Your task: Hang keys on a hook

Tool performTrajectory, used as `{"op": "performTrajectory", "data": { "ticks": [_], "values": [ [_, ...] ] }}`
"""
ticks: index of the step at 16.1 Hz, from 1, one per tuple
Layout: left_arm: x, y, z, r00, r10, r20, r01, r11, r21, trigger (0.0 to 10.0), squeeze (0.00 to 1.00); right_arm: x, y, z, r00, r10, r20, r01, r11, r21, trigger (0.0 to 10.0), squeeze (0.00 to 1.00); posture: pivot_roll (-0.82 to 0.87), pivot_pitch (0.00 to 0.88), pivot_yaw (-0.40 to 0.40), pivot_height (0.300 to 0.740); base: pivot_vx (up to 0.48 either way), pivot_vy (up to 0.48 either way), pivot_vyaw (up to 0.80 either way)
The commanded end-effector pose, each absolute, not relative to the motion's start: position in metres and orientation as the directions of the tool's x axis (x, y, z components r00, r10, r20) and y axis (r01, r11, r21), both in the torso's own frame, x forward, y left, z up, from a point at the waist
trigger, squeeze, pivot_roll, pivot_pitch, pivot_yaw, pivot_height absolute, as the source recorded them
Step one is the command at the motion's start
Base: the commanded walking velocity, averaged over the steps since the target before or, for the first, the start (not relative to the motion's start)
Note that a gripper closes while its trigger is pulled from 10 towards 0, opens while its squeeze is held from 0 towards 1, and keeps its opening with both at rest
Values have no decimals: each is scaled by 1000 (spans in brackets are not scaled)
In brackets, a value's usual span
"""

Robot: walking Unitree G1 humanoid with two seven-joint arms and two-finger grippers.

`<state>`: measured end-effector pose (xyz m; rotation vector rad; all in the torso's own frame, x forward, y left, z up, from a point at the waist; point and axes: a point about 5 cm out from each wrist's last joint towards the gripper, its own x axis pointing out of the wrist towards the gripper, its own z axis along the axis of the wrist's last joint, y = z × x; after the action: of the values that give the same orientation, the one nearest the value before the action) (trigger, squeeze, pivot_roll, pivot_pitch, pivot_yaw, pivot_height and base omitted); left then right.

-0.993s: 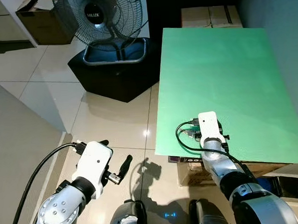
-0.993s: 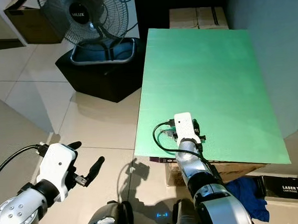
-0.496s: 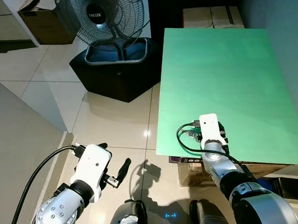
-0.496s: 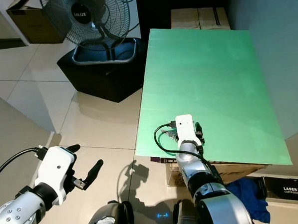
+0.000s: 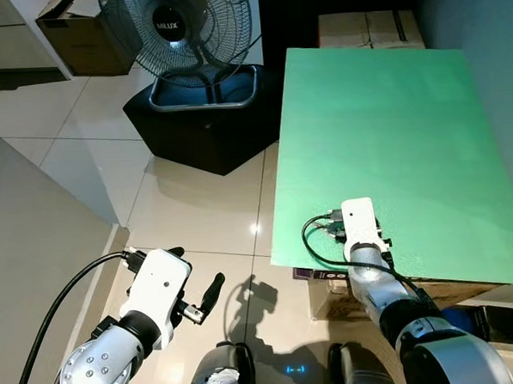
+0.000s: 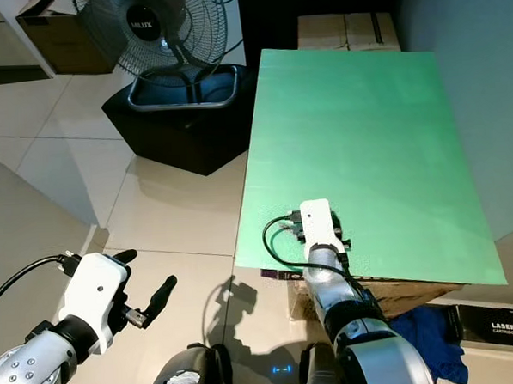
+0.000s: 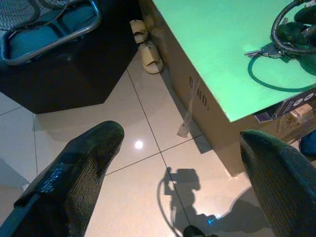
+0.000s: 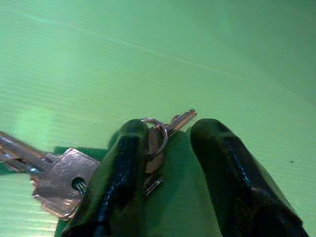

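Right pincer point(image 8: 168, 148) is down on the green desk point(image 5: 382, 125), fingers a bit apart around the keys point(image 8: 64, 173), which lie flat near the desk's front corner, not lifted. Left pincer point(image 7: 173, 163) hangs wide open over the floor tiles point(image 5: 188, 204) beside the desk, fan point(image 5: 188, 28) further back.

I am seeing even indoor light from overhead in the head views, both sharp and free of blur. A small glare spot is shining on the glossy floor tiles point(image 5: 197, 204), and my robot's shadow point(image 5: 253, 300) is falling across them. The green board point(image 6: 357, 144) is reading bright and flat. The right wrist view is looking soft, the keys point(image 8: 74, 173) and black fingers point(image 8: 118, 177) perhaps slightly out of focus, everything tinted green.
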<state>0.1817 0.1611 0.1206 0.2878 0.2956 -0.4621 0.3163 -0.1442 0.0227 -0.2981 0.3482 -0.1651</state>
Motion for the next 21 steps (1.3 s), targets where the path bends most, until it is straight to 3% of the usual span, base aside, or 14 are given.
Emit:
{"op": "performTrajectory", "data": {
  "ticks": [1, 6, 15, 19, 20, 21],
  "values": [
    [178, 162, 124, 852, -401, -336, 482, 851, 208, 10000, 0, 303, -144, 6, 902, -205, -380, 88, 949, -304, 0, 0, 101, 229, 130, 713, 0, 0, 0],
    [178, 163, 125, 850, -405, -338, 488, 847, 210, 10000, 0, 302, -144, 8, 914, -220, -342, 109, 943, -314, 0, 0, 98, 234, 135, 713, 0, 0, 0],
    [186, 156, 127, 849, -419, -320, 493, 847, 200, 10000, 0, 320, -140, 48, 972, -226, -66, 186, 908, -375, 0, 0, 63, 223, 129, 713, 0, 0, 0],
    [192, 152, 126, 850, -428, -308, 497, 845, 197, 10000, 0, 325, -146, 55, 971, -232, -62, 194, 909, -370, 0, 0, 39, 203, 125, 713, 0, 0, 0],
    [192, 152, 127, 849, -429, -307, 498, 844, 198, 10000, 0, 325, -148, 52, 961, -261, -94, 210, 904, -372, 3725, 0, 42, 208, 126, 713, 0, 0, 0],
    [192, 153, 127, 849, -429, -308, 499, 844, 198, 10000, 0, 322, -149, 47, 954, -273, -124, 213, 908, -361, 10000, 1000, 45, 210, 128, 713, 0, 0, 0]
  ]
}}
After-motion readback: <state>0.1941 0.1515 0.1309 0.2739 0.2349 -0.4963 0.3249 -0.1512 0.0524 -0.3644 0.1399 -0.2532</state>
